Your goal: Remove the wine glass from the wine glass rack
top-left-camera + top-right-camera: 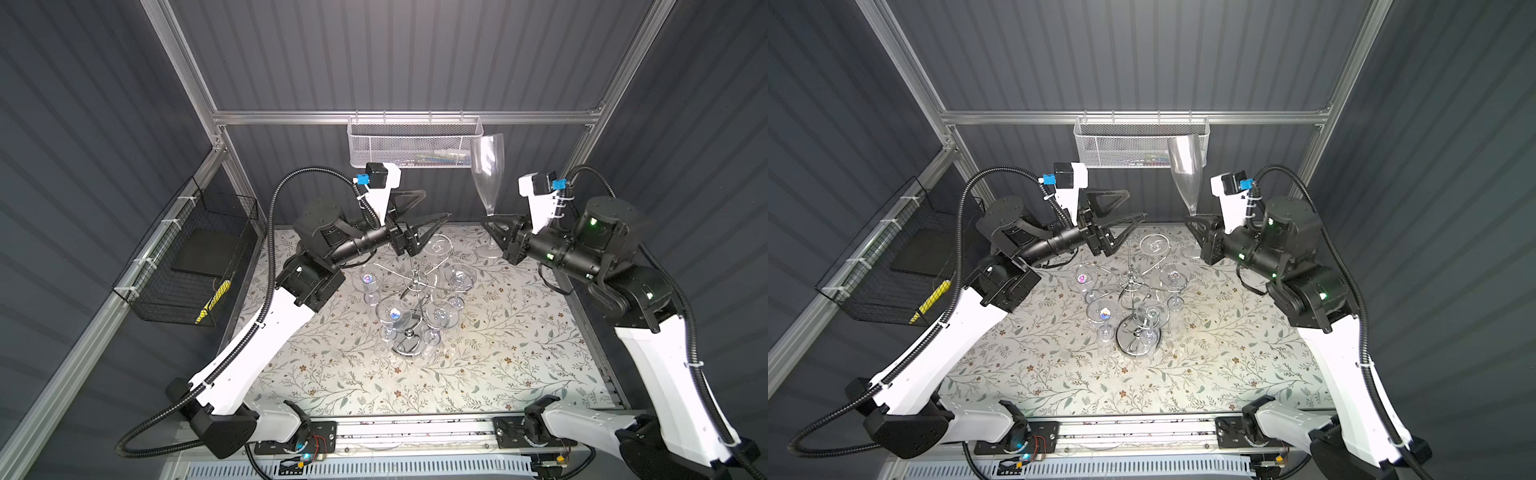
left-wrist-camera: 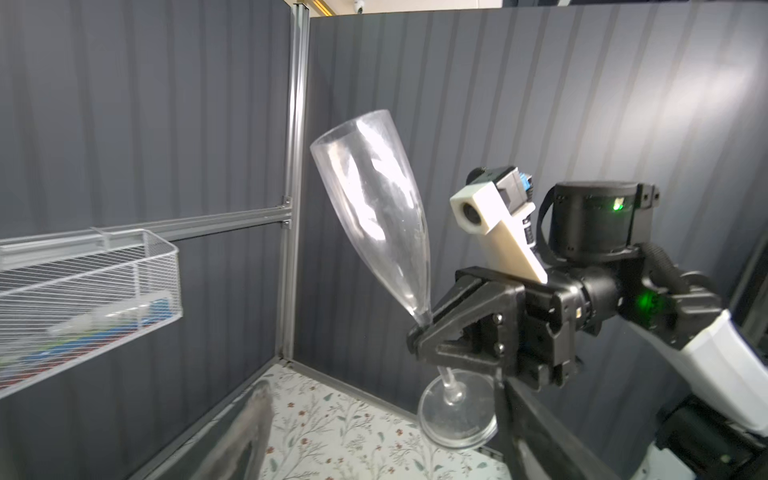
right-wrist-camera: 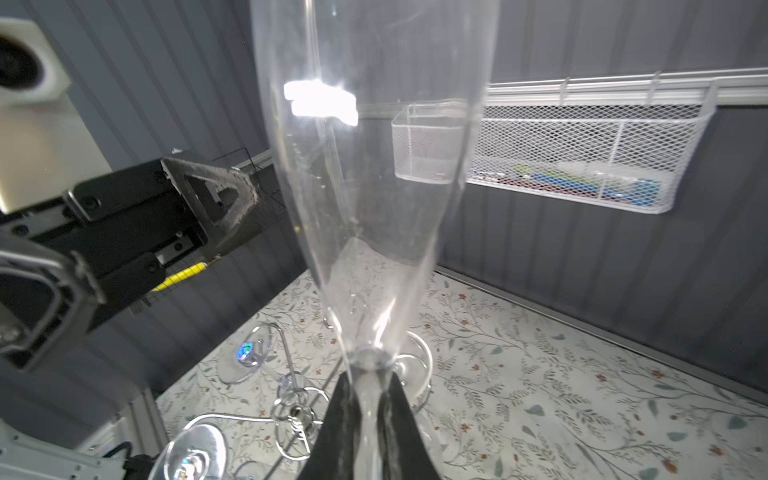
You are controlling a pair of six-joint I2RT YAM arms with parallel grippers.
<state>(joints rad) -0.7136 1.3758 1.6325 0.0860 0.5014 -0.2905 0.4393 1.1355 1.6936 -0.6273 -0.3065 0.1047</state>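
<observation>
The right gripper [image 1: 493, 222] is clenched on the stem of the wine glass [image 1: 488, 166]. The bowl stands upright above the fingers and the foot hangs below them, apart from the wine glass rack [image 1: 417, 284]. The left gripper [image 1: 432, 206] is released, with its jaws spread, and does not touch the glass.

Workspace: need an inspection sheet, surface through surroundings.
Surface: floral table cover, flat, no spills seen.
Job's things: wine glass rack upright mid-table, four hanging glasses on it, bowls down; one wine glass off the rack, roughly upright, back right.
Clutter: nothing seen.
Grippers: right gripper shut on the wine glass stem; left gripper open, empty, above the rack's rear.
Cables: black conduits run along both arms, clear of the rack.
Surroundings: white mesh basket on back rail; black wire basket on left wall.
</observation>
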